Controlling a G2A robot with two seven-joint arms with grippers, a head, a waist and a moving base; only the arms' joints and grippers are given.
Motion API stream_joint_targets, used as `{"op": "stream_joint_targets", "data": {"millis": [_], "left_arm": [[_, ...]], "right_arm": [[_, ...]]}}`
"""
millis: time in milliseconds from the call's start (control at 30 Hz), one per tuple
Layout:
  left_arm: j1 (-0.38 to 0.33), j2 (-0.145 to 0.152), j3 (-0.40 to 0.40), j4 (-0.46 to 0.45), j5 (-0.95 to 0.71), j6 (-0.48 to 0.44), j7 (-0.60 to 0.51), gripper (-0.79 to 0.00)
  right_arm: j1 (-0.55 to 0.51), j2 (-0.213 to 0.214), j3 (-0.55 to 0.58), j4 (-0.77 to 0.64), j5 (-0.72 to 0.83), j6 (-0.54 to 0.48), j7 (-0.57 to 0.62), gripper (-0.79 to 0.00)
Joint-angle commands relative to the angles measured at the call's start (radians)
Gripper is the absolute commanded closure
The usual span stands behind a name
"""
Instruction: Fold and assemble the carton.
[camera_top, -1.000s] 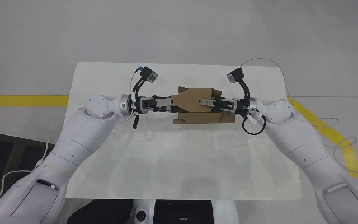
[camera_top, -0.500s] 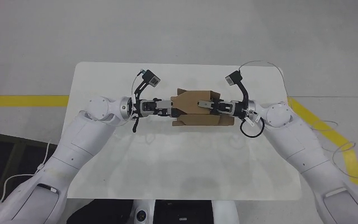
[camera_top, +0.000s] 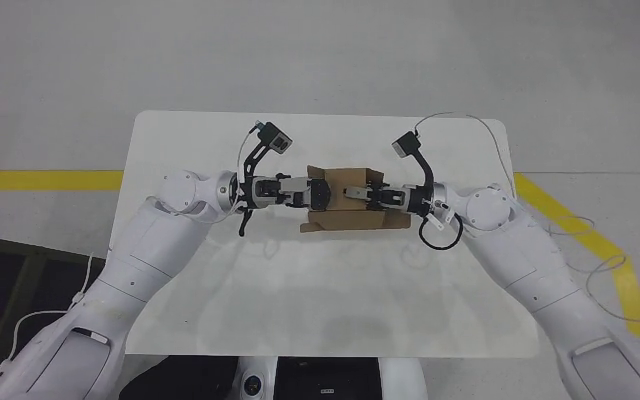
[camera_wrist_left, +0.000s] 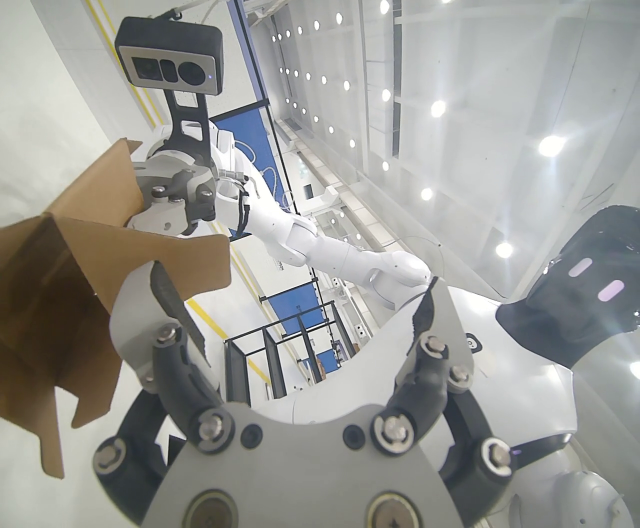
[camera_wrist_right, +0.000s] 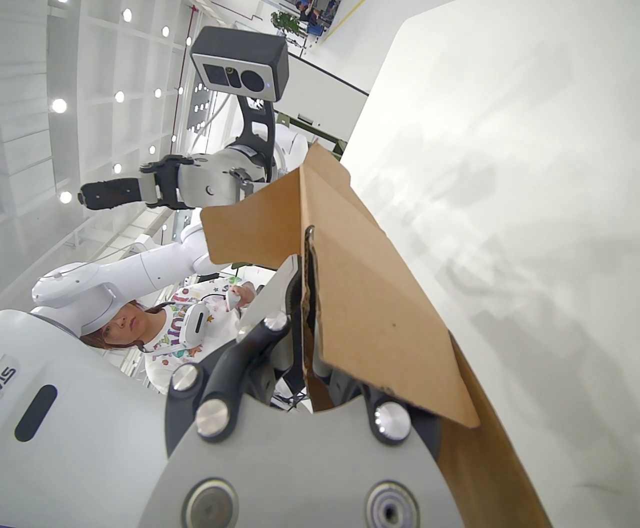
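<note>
The brown carton (camera_top: 345, 205) is held up over the middle of the white table (camera_top: 300, 290), partly opened, with loose flaps at both ends. My right gripper (camera_top: 368, 194) is shut on the carton's wall (camera_wrist_right: 370, 300) from the right end, with one finger (camera_wrist_right: 280, 290) pressed on the cardboard edge and the other hidden behind the panel. My left gripper (camera_top: 312, 192) is at the carton's left end and is open wide (camera_wrist_left: 295, 295). One of its fingers (camera_wrist_left: 160, 285) rests against a flap of the carton (camera_wrist_left: 60, 280); the other stands free.
The tabletop around the carton is bare white, with room on all sides. A yellow floor line (camera_top: 60, 180) runs past both ends of the table. Cables loop off the right wrist (camera_top: 440, 228).
Both arms have drawn inward and slightly toward the table's near side. The carton has shifted left and opened from a flatter shape. The left gripper has closed up to the carton's left end.
</note>
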Motion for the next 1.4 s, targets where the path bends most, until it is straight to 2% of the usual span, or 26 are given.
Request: {"op": "stream_joint_targets", "data": {"millis": [0,333,533,933,1367], "left_arm": [[-0.003,-0.005,0.005,0.002,0.003,0.002,-0.003,-0.785],[-0.013,-0.026,0.009,0.006,0.023,0.016,-0.021,-0.785],[-0.007,-0.031,-0.016,0.019,0.015,0.008,-0.011,-0.785],[0.051,-0.023,-0.105,0.032,0.016,0.012,0.036,-0.785],[0.07,-0.015,-0.174,0.061,0.079,0.042,0.065,-0.785]], "right_arm": [[0.0,-0.004,-0.001,-0.003,0.0,0.002,0.003,0.0],[0.006,-0.022,0.002,-0.007,-0.01,0.005,0.022,0.0],[0.002,-0.027,0.018,0.003,-0.005,0.0,0.029,0.0],[-0.02,-0.024,0.073,0.005,0.012,-0.007,0.067,0.0],[-0.032,-0.04,0.059,-0.027,0.037,0.002,0.142,0.0]]}}
